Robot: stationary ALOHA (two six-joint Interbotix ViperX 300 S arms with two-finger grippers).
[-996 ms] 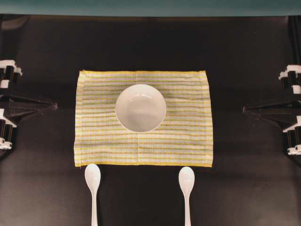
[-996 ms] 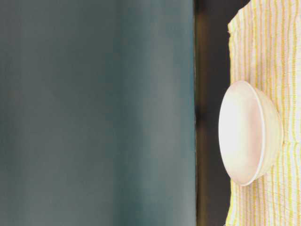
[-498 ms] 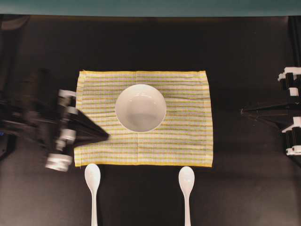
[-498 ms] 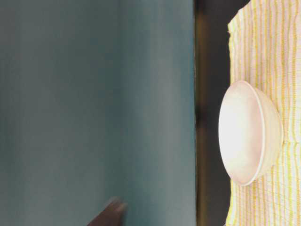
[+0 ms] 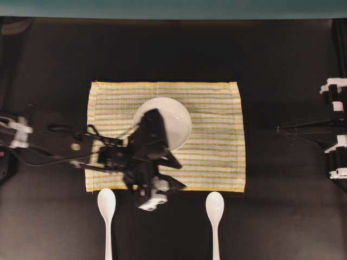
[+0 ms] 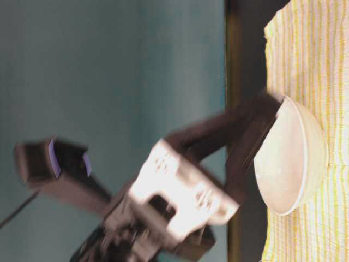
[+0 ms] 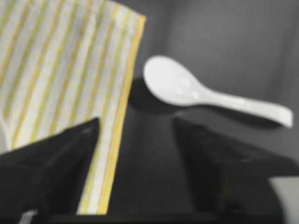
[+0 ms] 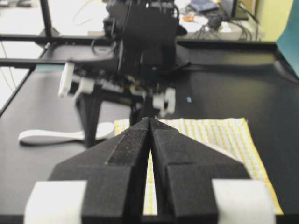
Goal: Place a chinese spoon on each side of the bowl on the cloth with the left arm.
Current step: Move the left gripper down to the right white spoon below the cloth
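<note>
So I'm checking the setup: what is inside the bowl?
The visible part of the bowl looks empty, plain white. The left arm hangs over its lower-left portion in the overhead view, so that part is covered.

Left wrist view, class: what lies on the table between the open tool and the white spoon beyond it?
Nothing: in the left wrist view, bare black table runs from the left tool to the spoon; the cloth edge lies alongside.

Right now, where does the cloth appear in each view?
Overhead: cloth mid-table, under the bowl.
Table-level: beneath the bowl.
Left wrist: left side, beside a spoon.
Right wrist: beyond the shut right tool.
Shared landmark: its yellow edge.
</note>
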